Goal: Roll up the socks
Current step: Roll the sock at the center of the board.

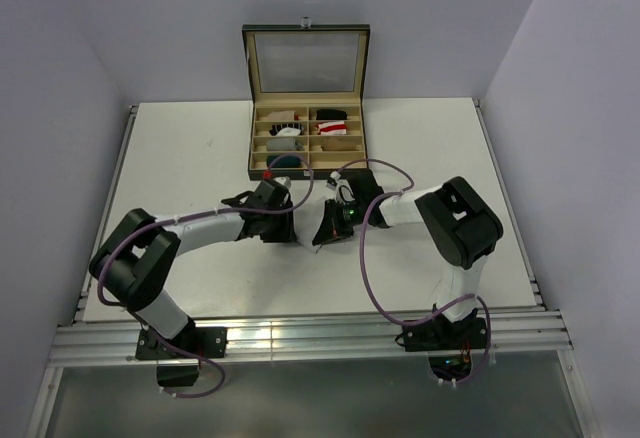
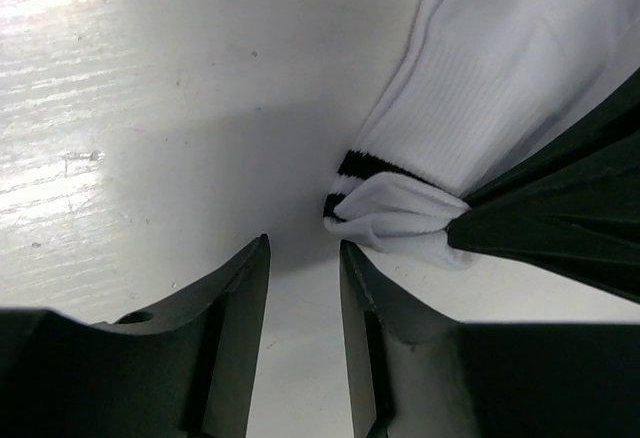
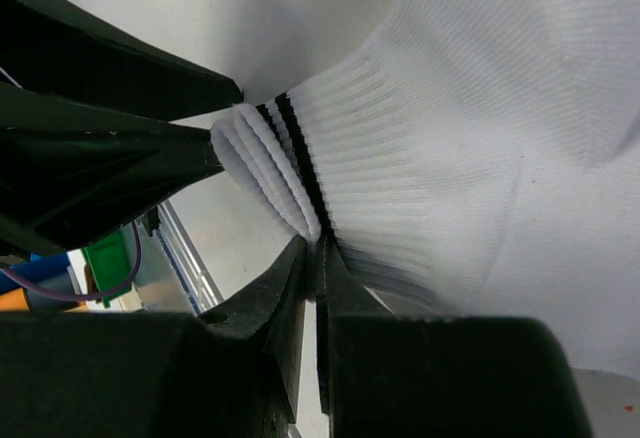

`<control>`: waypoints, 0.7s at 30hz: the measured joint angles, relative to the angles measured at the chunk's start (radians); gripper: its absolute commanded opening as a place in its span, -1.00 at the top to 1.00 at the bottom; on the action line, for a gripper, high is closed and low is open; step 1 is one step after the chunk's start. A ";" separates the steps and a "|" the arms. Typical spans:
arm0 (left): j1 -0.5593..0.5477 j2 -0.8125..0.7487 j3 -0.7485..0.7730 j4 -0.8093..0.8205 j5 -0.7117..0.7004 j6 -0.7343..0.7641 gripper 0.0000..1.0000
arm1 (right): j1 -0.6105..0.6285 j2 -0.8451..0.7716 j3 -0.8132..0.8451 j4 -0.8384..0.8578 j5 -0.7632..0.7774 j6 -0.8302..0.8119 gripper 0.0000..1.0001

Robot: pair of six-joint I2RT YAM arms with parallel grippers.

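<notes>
On my left wrist feed, the left gripper (image 2: 305,258) has its jaws a little apart with nothing between them; only bare table (image 2: 150,108) shows through the gap. It sits just short of the white sock (image 2: 480,88), whose cuff with two dark stripes points toward it.

The right gripper (image 3: 318,253) is pinching that cuff. On its own feed I see its two fingers pressed together on the ribbed edge just past the stripes, with the fabric bunched into folds there. The rest of the sock fans out away from the pinch — whether it lies flat or is partly lifted, I can't tell.

From overhead, both arms meet near the middle of the table, just in front of the open box (image 1: 306,98) — its compartments hold small items I can't make out well.
</notes>
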 measured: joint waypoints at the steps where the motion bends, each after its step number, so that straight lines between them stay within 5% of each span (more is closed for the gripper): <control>1: 0.000 0.006 0.003 0.000 -0.002 0.000 0.21 | 0.000 0.000 0.000 0.000 0.000 0.000 0.78; 21: 0.000 0.027 0.035 0.001 -0.003 0.000 0.12 | 0.000 0.000 0.004 -0.008 0.002 -0.001 0.78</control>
